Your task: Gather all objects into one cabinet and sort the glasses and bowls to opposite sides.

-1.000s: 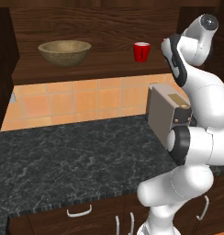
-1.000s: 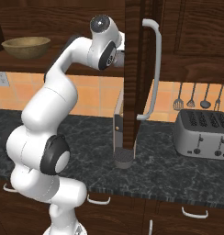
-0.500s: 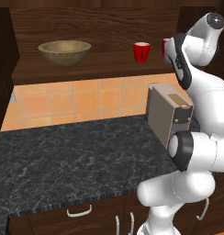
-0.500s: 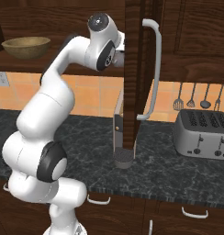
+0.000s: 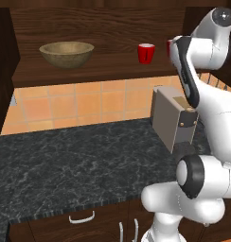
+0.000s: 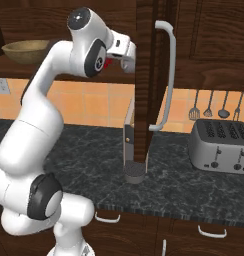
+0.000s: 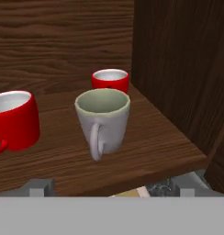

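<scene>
In the hand view a pale grey cup with a handle stands upright on the cabinet shelf. A red cup is to its left and a smaller red cup behind it. My gripper is open just in front of the grey cup, holding nothing. The tan bowl sits at the shelf's left end, with a red cup towards the right. My gripper reaches into the cabinet beside its open door.
The open door's long silver handle hangs close to my wrist. A grey toaster stands on the dark counter at right, with utensils on the wall. A grey boxy appliance sits under the shelf.
The jaws have widened a little. The arm's upper part has shifted slightly away from the shelf. The cups and the bowl have stayed where they were.
</scene>
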### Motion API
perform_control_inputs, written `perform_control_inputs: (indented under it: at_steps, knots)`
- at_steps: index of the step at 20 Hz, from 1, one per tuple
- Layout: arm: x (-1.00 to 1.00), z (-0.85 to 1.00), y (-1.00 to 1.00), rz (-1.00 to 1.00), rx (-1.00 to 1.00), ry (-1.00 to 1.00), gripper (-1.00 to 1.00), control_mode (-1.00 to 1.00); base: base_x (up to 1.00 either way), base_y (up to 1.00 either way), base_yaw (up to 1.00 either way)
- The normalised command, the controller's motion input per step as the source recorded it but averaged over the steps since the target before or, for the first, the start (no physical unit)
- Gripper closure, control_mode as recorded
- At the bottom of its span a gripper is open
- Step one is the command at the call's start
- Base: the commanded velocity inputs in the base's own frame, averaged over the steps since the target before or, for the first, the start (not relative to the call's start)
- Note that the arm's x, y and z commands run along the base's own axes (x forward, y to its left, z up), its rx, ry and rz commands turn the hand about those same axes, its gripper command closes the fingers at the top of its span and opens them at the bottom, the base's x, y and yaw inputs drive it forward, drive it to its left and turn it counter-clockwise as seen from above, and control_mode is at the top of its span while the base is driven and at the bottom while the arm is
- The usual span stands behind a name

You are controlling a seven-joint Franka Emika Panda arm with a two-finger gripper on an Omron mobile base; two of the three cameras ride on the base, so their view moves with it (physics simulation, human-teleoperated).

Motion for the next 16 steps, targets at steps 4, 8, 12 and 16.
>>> perform_control_inputs:
  at_steps: [4, 8, 12, 16]
  knots:
    - [-0.71, 0.00, 0.69, -0.11, 0.00, 0.00, -1.00, -1.00, 0.00, 0.00, 0.00]
    - [-0.59, 0.00, 0.81, -0.03, 0.00, -0.01, -1.00, -1.00, 0.00, 0.00, 0.00]
    - [-0.40, 0.00, 0.75, 0.00, 0.00, -0.05, -1.00, -1.00, 0.00, 0.00, 0.00]
    - [-0.35, 0.00, 0.54, 0.00, 0.01, -0.04, -1.00, -1.00, 0.00, 0.00, 0.00]
